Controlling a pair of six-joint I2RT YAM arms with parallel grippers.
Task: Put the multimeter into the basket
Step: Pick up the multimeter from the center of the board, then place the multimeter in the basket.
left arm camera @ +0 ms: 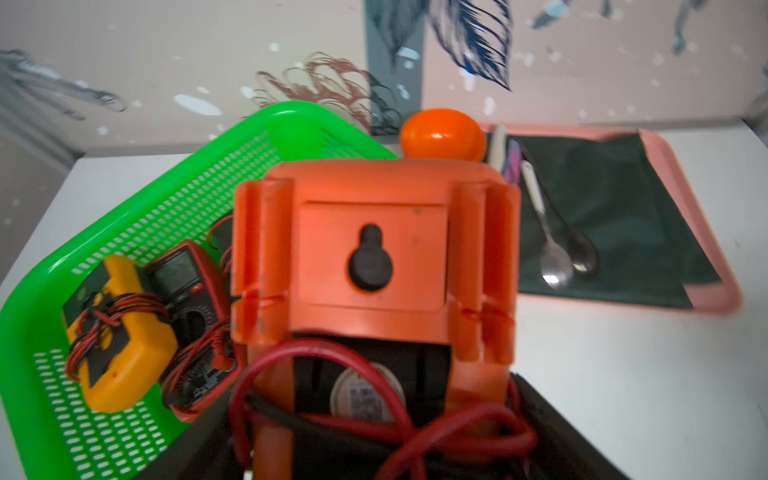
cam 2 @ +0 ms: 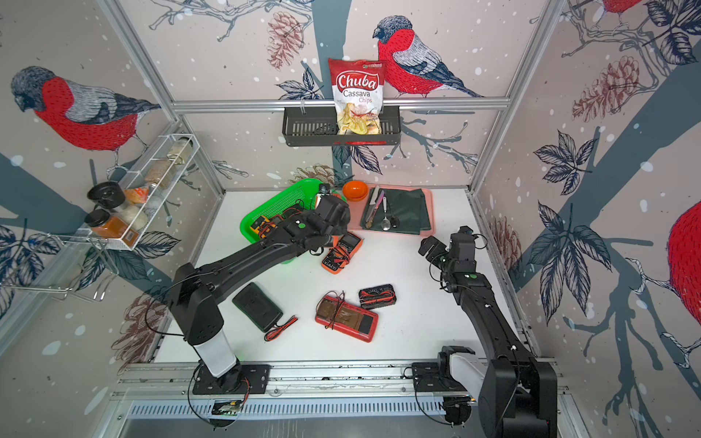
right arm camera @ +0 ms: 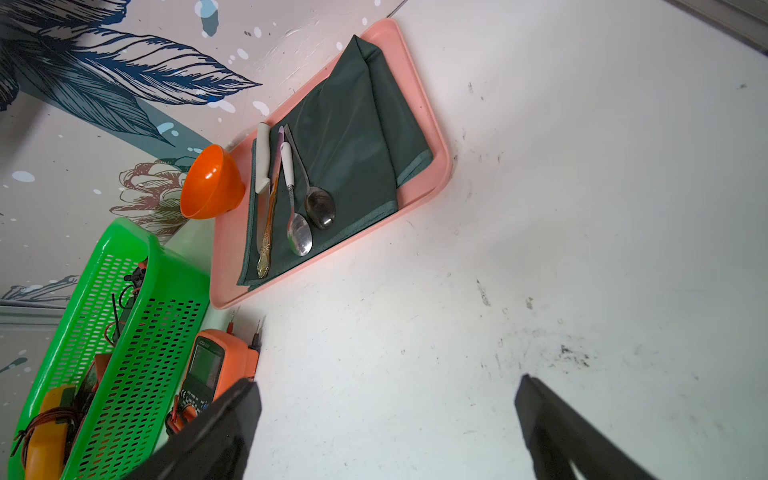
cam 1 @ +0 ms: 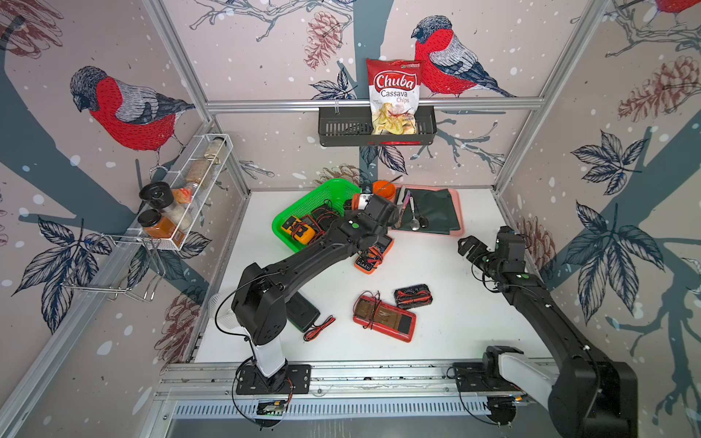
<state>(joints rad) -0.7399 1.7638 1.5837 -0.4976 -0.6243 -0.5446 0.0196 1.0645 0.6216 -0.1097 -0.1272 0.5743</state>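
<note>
The green mesh basket stands at the back of the table. A yellow multimeter and a red one lie in it. My left gripper is shut on an orange multimeter wrapped in red leads, held raised by the basket's far right corner with its back to the wrist camera. A second orange multimeter lies on the table beside the basket. My right gripper hangs open and empty over bare table at the right.
A pink tray with a green cloth and cutlery sits at the back right, an orange bowl beside it. On the table lie a red multimeter, a small black one and a black case. A black wall shelf holds a chips bag.
</note>
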